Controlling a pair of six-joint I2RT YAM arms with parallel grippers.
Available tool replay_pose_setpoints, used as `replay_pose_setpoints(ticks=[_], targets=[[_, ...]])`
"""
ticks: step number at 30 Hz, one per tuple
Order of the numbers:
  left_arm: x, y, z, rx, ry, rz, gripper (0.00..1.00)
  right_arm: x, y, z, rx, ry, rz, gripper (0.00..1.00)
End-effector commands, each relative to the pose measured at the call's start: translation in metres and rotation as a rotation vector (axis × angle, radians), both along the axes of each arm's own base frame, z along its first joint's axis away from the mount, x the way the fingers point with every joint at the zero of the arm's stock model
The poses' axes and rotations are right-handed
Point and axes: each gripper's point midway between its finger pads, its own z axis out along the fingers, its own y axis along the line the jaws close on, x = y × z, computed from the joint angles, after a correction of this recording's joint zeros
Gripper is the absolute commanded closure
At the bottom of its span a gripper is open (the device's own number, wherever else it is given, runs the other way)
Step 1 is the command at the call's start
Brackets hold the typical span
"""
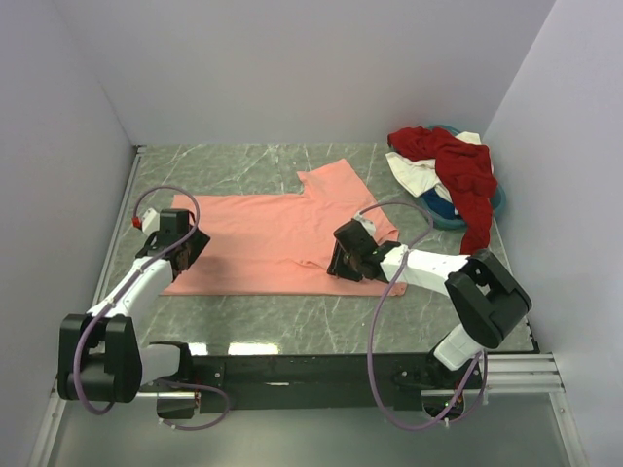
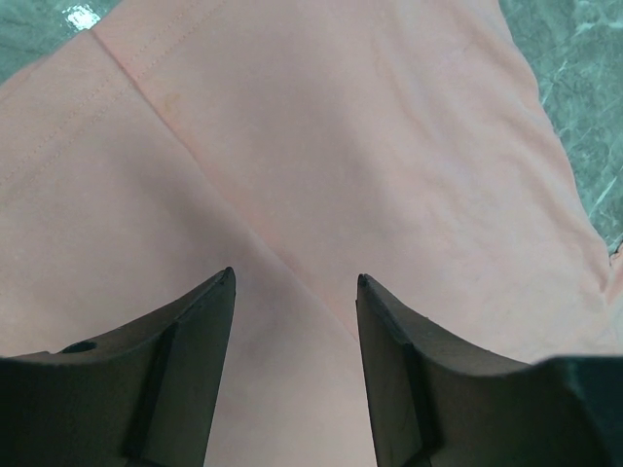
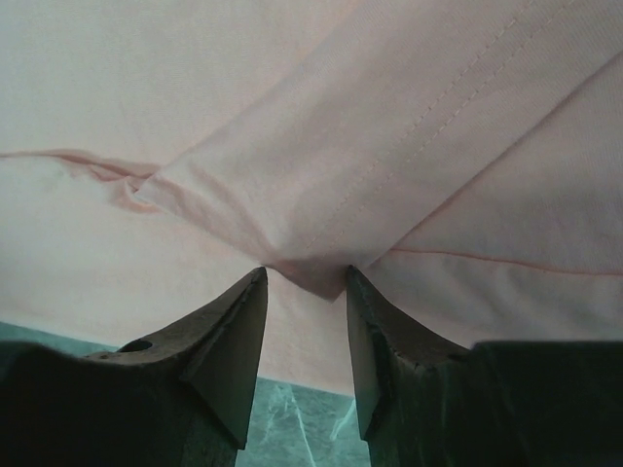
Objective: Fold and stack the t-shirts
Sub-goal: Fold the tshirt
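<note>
— Black fingers of the right gripper (image 3: 306, 274) filled the bottom of its wrist view. Were they closed?

— No, they stood apart. A folded corner of the salmon-pink t-shirt (image 1: 273, 233) dipped into the gap between the tips, and I could not tell whether it touched either one.

— How did that shirt lie?

— It lay flat on the green marble table (image 1: 234, 165), with its long axis running left to right. One sleeve pointed toward the far wall, and the near edge was straight. A stitched hem showed at the left end in the left wrist view.

— And the left gripper (image 2: 295, 276)?

— Its fingers were also spread, with nothing between them, above the pink cloth at the shirt's left end.

— How were the arms posed?

— There were two. The left arm slanted forward and inward from its base. The right arm was bent at an elbow out to the right, and its forearm reached leftward and low to the shirt's right end.

— How many shirts were there?

— Four. One was spread out, and three were heaped in the far right corner, well apart from it: the dark red t-shirt (image 1: 462, 170) draped on top, the white t-shirt (image 1: 414, 173) beside it and the dark blue t-shirt (image 1: 443, 209) beneath.
</note>
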Motion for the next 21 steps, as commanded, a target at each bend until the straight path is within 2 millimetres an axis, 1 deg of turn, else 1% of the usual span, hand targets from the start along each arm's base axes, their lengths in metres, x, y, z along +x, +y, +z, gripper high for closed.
replay_pose_setpoints(ticks=[1, 3, 4, 6, 7, 9, 10, 12, 14, 15, 17, 18, 19, 21], targets=[[0.017, -0.002, 0.017, 0.013, -0.055, -0.018, 0.42, 0.003, -0.002, -0.007, -0.025, -0.015, -0.021, 0.55], [0.017, -0.003, 0.016, 0.013, -0.052, -0.019, 0.42, 0.005, 0.0, -0.007, -0.024, -0.016, -0.019, 0.58], [0.017, -0.002, 0.015, 0.015, -0.048, -0.019, 0.42, 0.005, 0.0, -0.008, -0.028, -0.015, -0.019, 0.62], [0.018, -0.001, 0.017, 0.02, -0.049, -0.017, 0.42, 0.007, 0.002, -0.008, -0.03, -0.016, -0.016, 0.67], [0.018, -0.001, 0.016, 0.022, -0.047, -0.017, 0.42, 0.007, 0.002, -0.007, -0.03, -0.018, -0.015, 0.74], [0.018, -0.002, 0.017, 0.024, -0.047, -0.02, 0.42, 0.011, 0.004, -0.004, -0.033, -0.028, -0.016, 0.84], [0.018, -0.001, 0.016, 0.024, -0.045, -0.019, 0.42, 0.012, 0.003, -0.003, -0.039, -0.029, -0.017, 0.92], [0.018, -0.001, 0.015, 0.025, -0.043, -0.02, 0.42, 0.019, 0.005, 0.004, -0.044, -0.051, -0.02, 0.97], [0.018, -0.001, 0.014, 0.025, -0.042, -0.02, 0.42, 0.023, 0.004, 0.008, -0.066, -0.065, -0.015, 0.99], [0.018, -0.001, 0.013, 0.027, -0.038, -0.021, 0.42, 0.029, 0.007, 0.014, -0.065, -0.08, -0.016, 1.0], [0.018, -0.001, 0.013, 0.028, -0.037, -0.022, 0.42, 0.033, 0.007, 0.016, -0.086, -0.086, -0.006, 1.0], [0.018, -0.001, 0.012, 0.028, -0.035, -0.024, 0.42, 0.04, 0.011, 0.025, -0.083, -0.107, -0.007, 1.0], [0.018, -0.001, 0.011, 0.029, -0.031, -0.025, 0.42, 0.041, 0.011, 0.022, -0.103, -0.098, -0.003, 1.0], [0.019, -0.002, 0.01, 0.029, -0.028, -0.027, 0.42, 0.05, 0.014, 0.025, -0.124, -0.11, 0.004, 1.0]])
